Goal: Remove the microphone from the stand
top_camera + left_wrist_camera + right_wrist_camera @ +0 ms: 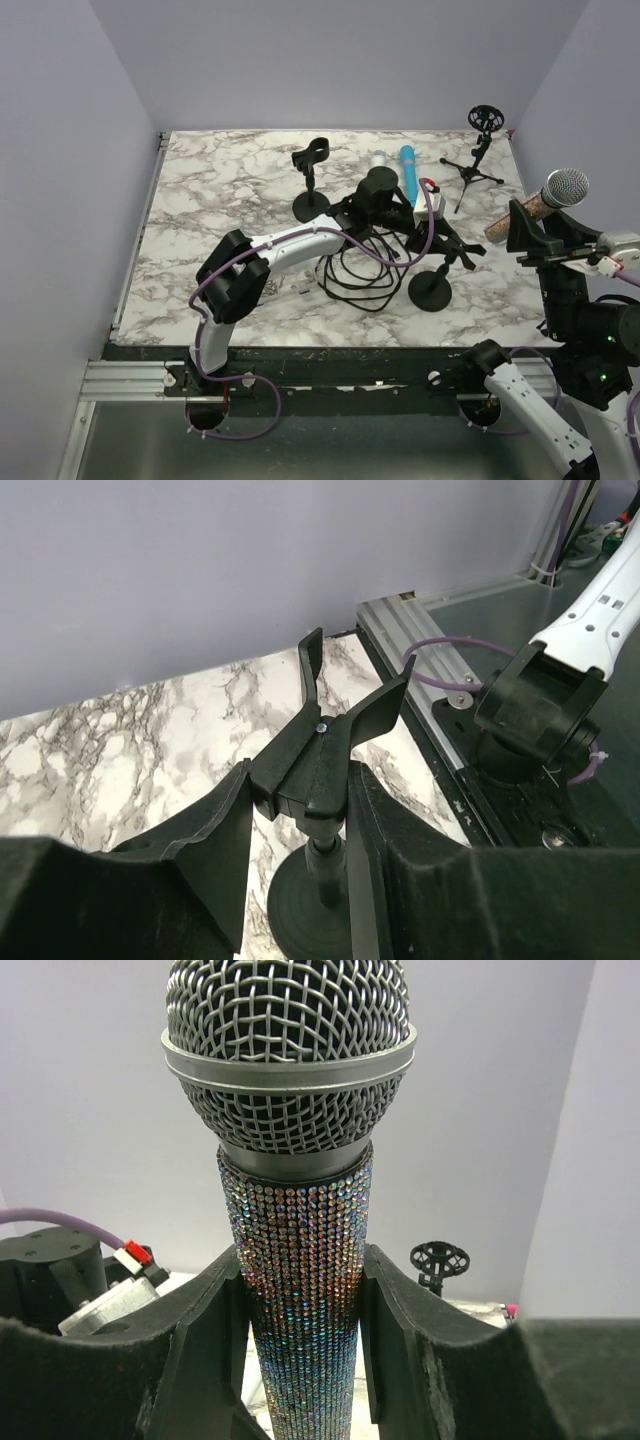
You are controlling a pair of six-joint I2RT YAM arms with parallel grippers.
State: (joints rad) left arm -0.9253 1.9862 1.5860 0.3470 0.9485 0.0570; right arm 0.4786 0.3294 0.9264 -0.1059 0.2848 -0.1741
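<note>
microphone (556,194): mesh head, rhinestone barrel; out of its clip and held aloft beyond the right edge of the surface (220,200), head tilted up. right hand (300,1290): clenched on the barrel, wrist raised to keep it clear. stand (431,291): round base near the front right edge, clip empty. left hand (300,780): arm stretched across, clenched just under the clip, presumably steadying the stand against tipping.

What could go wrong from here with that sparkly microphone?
The microphone is pinched on its studded handle by the right gripper, big mesh head above, so it might slip or tip. The left gripper clamps the stand; letting go carelessly could topple it onto the black cables.
</note>
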